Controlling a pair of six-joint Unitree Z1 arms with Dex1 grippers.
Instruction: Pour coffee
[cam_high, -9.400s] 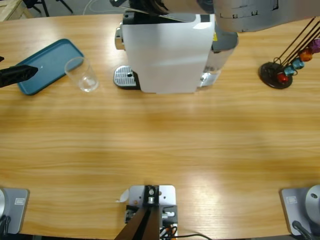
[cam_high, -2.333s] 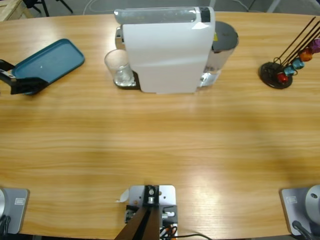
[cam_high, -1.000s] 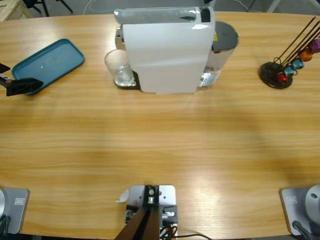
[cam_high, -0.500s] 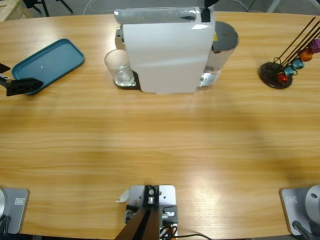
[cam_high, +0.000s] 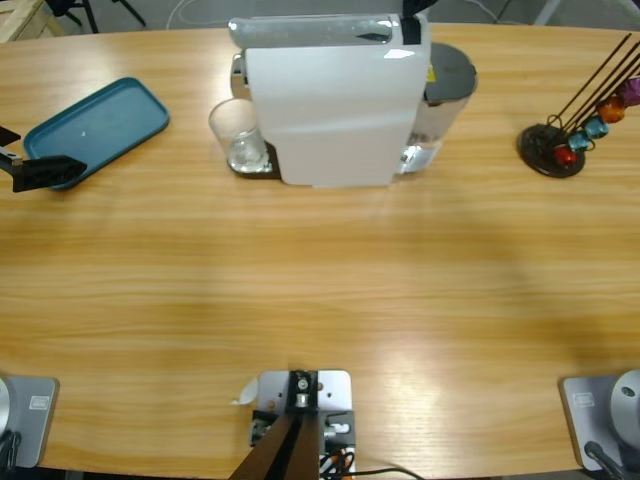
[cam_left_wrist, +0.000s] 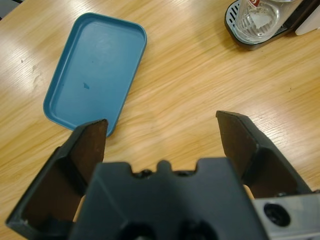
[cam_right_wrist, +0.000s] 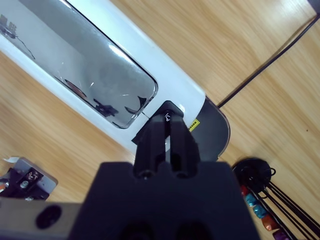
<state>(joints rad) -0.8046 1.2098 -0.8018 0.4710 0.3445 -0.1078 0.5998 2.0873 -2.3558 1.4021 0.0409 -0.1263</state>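
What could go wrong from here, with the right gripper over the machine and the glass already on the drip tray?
The right gripper, jaws shut, sits above the coffee machine near its black rear corner; a slightly off press could miss the button or nudge the machine. The glass stands close against the machine's front on the drip tray; if it isn't under the spout, coffee could spill.

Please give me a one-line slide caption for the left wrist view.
Open left gripper above the wooden table, blue tray ahead and the glass on the coffee machine's drip tray.
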